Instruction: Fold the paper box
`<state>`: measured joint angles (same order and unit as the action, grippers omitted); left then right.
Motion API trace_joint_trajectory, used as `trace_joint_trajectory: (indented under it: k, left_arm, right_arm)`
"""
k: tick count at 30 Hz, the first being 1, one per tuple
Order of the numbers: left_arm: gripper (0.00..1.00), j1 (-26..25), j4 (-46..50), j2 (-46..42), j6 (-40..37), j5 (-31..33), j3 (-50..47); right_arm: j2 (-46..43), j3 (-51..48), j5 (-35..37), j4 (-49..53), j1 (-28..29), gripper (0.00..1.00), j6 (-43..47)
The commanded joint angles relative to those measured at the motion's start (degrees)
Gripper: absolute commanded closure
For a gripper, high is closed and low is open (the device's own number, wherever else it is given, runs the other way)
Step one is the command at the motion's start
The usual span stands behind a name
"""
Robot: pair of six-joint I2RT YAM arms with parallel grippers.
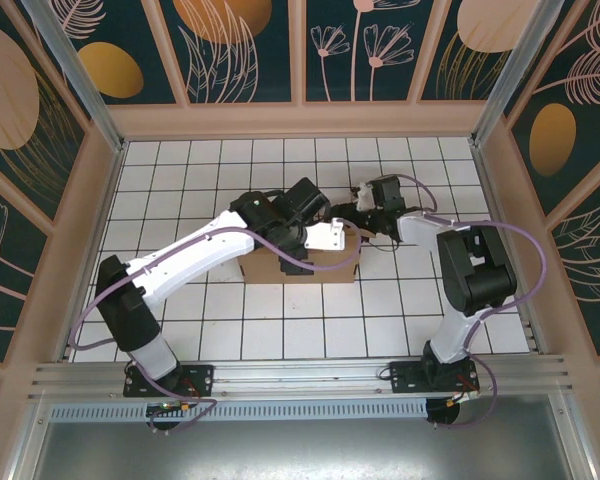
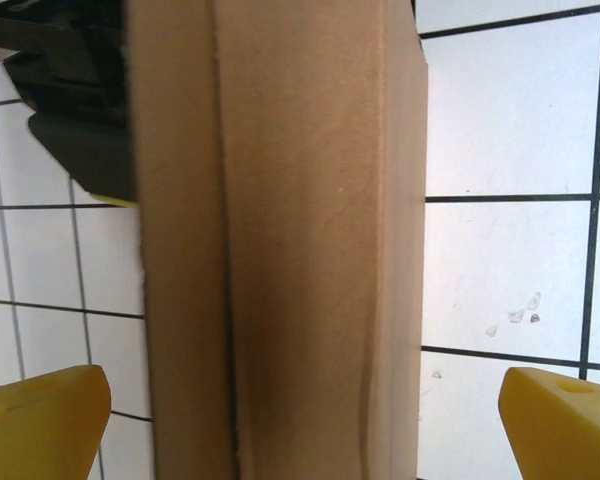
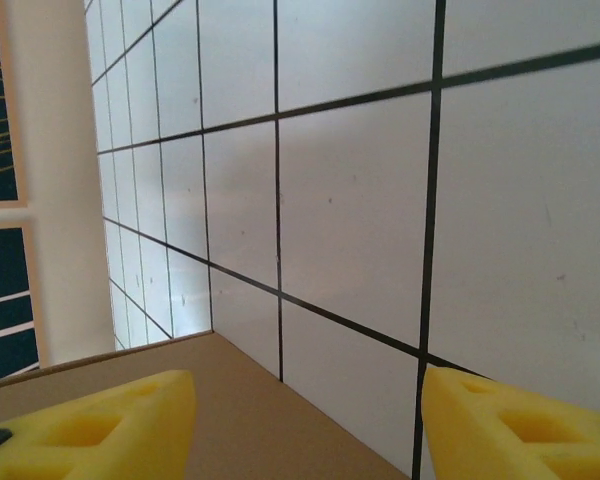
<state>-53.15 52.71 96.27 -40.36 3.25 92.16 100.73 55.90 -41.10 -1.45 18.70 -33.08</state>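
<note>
The box point(image 1: 258, 270) sits near the middle of the tiled counter point(image 1: 180, 320), a brown cardboard shape with both arms over it. In the top view its long near side faces the arm bases, and much of its top is hidden under the left arm's wrist.

From the left wrist the box point(image 2: 300, 240) runs as a tall brown band up the middle of the view, with a crease line along its left part. White tiles show on either side. The left gripper point(image 2: 305, 385) is spread wide, its yellow fingers point(image 2: 40, 420) at the two lower corners, each clear of the cardboard.

From the right wrist a flat cardboard face point(image 3: 210, 420) fills the lower left, its corner pointing at the tiles beyond. The right gripper point(image 3: 310, 410) also stands apart, with nothing pinched between its fingers point(image 3: 520, 425). Whether they touch the cardboard I cannot tell.

Dark patterned walls point(image 1: 240, 40) enclose the counter.
</note>
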Motion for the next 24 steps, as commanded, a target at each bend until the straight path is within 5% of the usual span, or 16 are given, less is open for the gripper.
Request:
trace_joint_trajectory:
  k: [1,9,12,16,19,21,22,24]
  left_arm:
    - [0.01,0.18,-0.83,-2.49,0.75,1.54,0.24]
    - [0.01,0.15,-11.53,-10.42,6.95,5.97,-1.52]
    - [0.01,0.15,-14.10,-12.02,16.75,7.39,0.33]
    - [0.01,0.26,-13.71,-11.00,29.57,18.51,3.40]
    - [0.01,0.97,-23.71,-15.16,38.56,19.28,-4.09]
    - [0.01,3.18,-34.76,-21.16,47.66,11.51,-13.02]
    - [0.07,4.56,-40.17,-23.67,52.71,8.69,-17.14]
    - [0.44,8.12,-45.72,-26.71,63.68,4.64,-23.38]
  right_arm:
    - [-3.18,1.30,1.74,1.44,-0.57,0.37,2.00]
    - [-11.85,5.03,17.83,9.49,-4.59,0.32,5.30]
    - [-15.54,6.77,22.20,11.28,-4.30,0.31,6.02]
    - [-19.14,10.69,28.71,16.82,-1.75,0.34,8.38]
    - [-22.64,12.10,32.68,19.48,1.48,0.49,10.14]
    - [-25.23,11.96,34.20,20.35,4.26,0.70,10.65]
    - [-26.39,11.74,34.59,20.41,5.67,0.81,11.15]
    - [-28.62,11.42,36.38,21.10,9.36,1.00,11.80]
